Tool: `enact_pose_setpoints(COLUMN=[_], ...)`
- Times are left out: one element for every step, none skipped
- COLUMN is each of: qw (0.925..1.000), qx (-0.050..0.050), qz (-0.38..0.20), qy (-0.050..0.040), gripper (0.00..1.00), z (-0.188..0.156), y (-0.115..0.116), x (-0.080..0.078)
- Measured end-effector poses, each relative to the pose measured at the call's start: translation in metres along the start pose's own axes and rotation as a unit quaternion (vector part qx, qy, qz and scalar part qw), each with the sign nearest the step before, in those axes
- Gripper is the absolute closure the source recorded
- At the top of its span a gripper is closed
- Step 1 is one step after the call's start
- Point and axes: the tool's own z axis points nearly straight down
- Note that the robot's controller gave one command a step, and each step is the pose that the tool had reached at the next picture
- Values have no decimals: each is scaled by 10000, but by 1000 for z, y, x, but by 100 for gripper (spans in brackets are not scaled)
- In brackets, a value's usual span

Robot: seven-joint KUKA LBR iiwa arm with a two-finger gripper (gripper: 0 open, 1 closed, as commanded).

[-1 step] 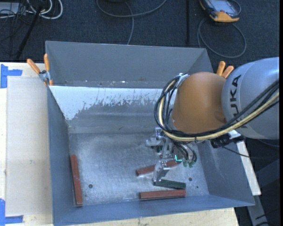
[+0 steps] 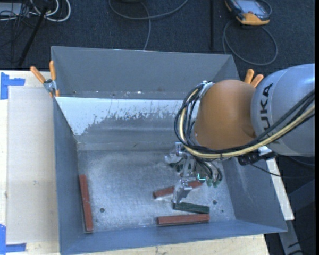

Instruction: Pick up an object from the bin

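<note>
You are looking at the grey bin (image 2: 122, 78), where the arm (image 2: 287, 116) is hanging its gripper (image 2: 181, 195) low at lower centre-right, at the right end of a short reddish-brown bar (image 2: 162, 194) and just above a dark green bar (image 2: 194, 208). You cannot tell how wide the gripper is set. Judging by this, the grasp is in hand, and next it is calling for a firm close and a straight lift.

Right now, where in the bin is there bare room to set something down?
Widest bare patch: mid-floor, between the long reddish-brown stick along the left wall and the gripper. The floor under the back wall is bare too. Crowded: near right, where a short reddish-brown piece, a dark green stick and a second reddish-brown stick lie about the gripper.
</note>
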Motion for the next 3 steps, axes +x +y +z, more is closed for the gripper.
enact_pose_setpoints(qw=[9990, 9991, 9998], qx=[-3, -3, 0], qz=[-438, -435, -173], qy=[-15, -15, -21], gripper=[100, 100, 100], z=[101, 101, -52], y=[-16, -16, -13], x=[-13, -13, 4])
